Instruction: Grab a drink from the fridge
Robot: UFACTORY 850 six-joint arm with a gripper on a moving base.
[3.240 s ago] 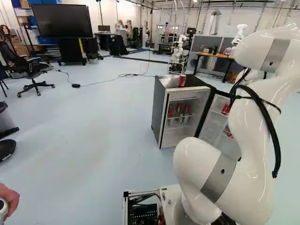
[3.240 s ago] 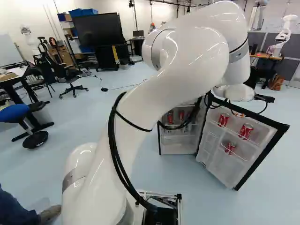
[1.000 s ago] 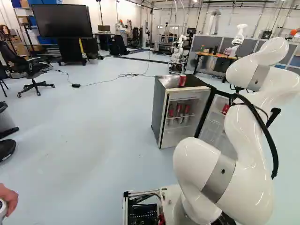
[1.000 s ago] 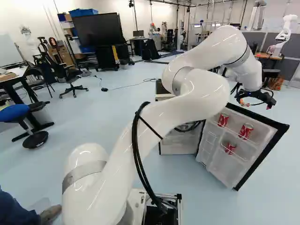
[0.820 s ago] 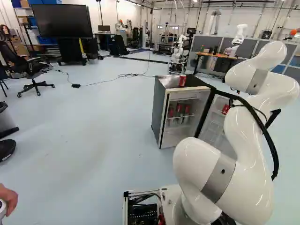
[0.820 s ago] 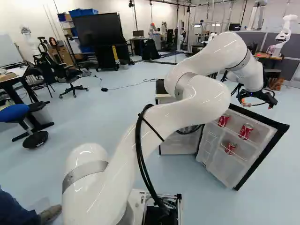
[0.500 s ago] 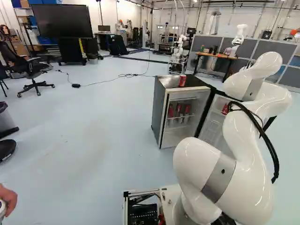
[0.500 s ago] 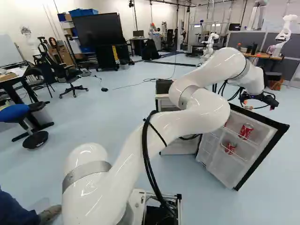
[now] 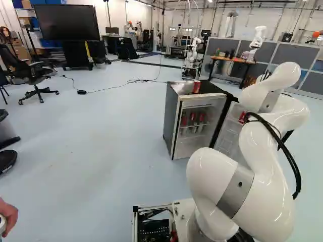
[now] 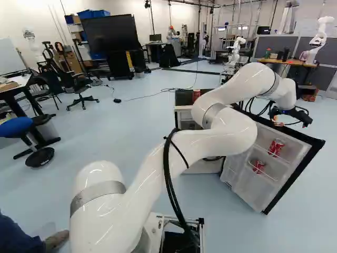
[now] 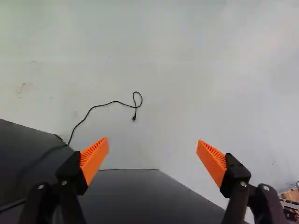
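Observation:
Above the top edge of the open fridge door (image 10: 284, 174), at the right of the right base view, hangs my gripper (image 10: 303, 120). In the wrist view the gripper (image 11: 152, 145) is open, its orange pads wide apart with nothing between them. The fridge (image 9: 172, 123) stands open in the left base view, with several red-and-silver cans (image 9: 192, 121) on its inner shelf. One red can (image 9: 196, 86) stands on top. Door racks hold an upper red can (image 10: 276, 147) and a lower red can (image 10: 258, 166); my arm partly covers the door.
Dark panels (image 11: 126, 196), probably fridge parts, lie below and beside the fingers in the wrist view. A thin black cable (image 11: 100, 106) lies on the floor ahead. Another robot (image 10: 316, 39) stands by a wooden table (image 10: 288, 62). A hand (image 9: 8, 214) shows near the base.
My arm has lowered and shifted left in the left base view, uncovering more of the room behind it. The gripper stays beyond the door's top edge. The base and fridge have not moved.

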